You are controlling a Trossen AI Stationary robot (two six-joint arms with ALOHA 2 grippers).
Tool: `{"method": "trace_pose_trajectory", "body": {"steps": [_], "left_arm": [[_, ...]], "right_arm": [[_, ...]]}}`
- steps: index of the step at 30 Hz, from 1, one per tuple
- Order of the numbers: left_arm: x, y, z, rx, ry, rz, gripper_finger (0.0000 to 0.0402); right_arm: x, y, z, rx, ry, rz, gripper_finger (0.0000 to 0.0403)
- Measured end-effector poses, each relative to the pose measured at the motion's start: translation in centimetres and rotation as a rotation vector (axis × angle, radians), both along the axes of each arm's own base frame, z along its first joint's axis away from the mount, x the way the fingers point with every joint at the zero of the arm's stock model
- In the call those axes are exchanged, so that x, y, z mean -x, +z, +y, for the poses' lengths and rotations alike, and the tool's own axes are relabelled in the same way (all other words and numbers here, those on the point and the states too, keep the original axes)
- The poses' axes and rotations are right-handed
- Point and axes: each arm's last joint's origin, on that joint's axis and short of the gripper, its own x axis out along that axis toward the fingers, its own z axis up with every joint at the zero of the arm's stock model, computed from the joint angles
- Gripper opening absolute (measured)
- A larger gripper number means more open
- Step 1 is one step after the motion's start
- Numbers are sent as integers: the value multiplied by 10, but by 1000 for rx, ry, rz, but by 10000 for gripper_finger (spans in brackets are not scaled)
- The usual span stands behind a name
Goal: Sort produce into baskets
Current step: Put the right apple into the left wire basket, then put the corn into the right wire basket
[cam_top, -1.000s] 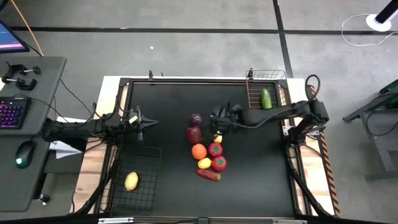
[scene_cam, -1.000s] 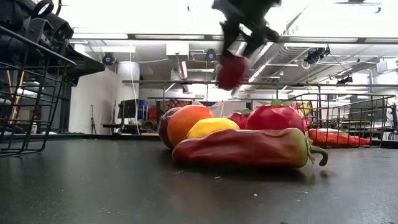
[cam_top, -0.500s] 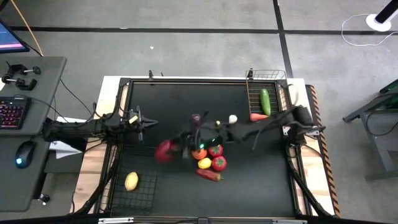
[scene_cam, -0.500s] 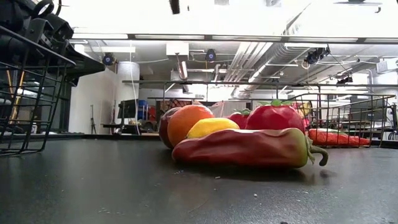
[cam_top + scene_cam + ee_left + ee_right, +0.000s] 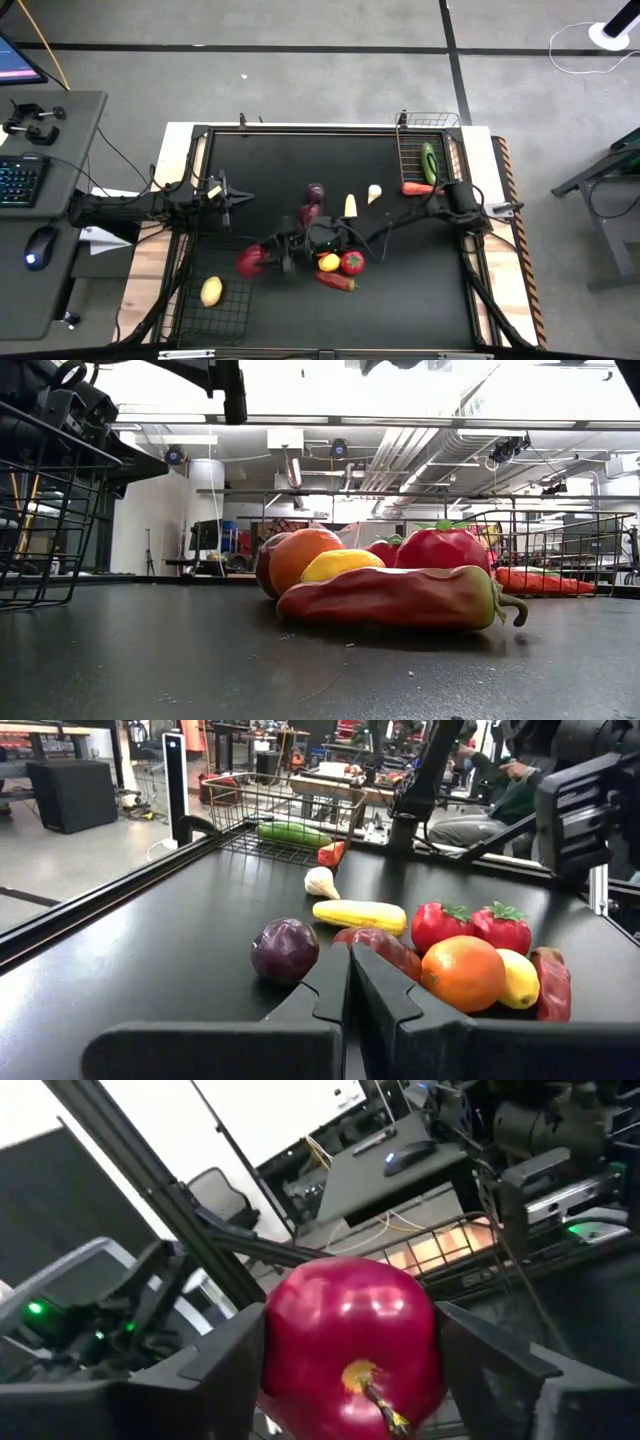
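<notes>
My right gripper [image 5: 262, 261] reaches from the table's right across the produce pile and is shut on a red apple [image 5: 248, 261], above the right edge of the black wire basket [image 5: 190, 318]. A yellow fruit [image 5: 211, 291] lies in that basket. The pile on the table holds a purple round one [image 5: 315, 191], corn [image 5: 350, 205], a lemon [image 5: 328, 262], a tomato [image 5: 351, 262] and a red pepper [image 5: 335, 281]. The metallic basket [image 5: 446, 122] at the far right holds a cucumber [image 5: 428, 160] and a carrot [image 5: 415, 187]. My left gripper [image 5: 226, 195] is shut and empty at the left. My right gripper pinches the red apple's two opposite sides [image 5: 285, 1345] between its two fingers [image 5: 225, 1365]. The apple's stem end [image 5: 362, 1378] faces back toward the wrist. The fingers come roughly level from the table's right. The apple is lifted clear of the table.
A desk with keyboard [image 5: 20, 180] and mouse [image 5: 38, 258] stands left of the table. The table's raised frame [image 5: 300, 128] runs along its edges. Bare black tabletop lies between the pile and the right edge.
My right gripper has carried the red apple from above the produce pile toward the table's left and near edges, to the black basket's right edge. The apple stays held and clear of the table.
</notes>
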Motion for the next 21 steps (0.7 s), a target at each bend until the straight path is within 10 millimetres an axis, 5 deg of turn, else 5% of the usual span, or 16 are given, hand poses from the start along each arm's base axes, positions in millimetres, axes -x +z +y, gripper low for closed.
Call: {"method": "trace_pose_trajectory", "body": {"steps": [5, 14, 21], "left_arm": [[0, 0, 0, 0, 0, 0, 0], [0, 0, 0, 0, 0, -1, 0], [0, 0, 0, 0, 1, 0, 0]], "right_arm": [[-9, 0, -13, 34, -35, -13, 306], [-80, 8, -4, 137, 32, 36, 331], [-78, 45, -10, 239, 95, 0, 332]]}}
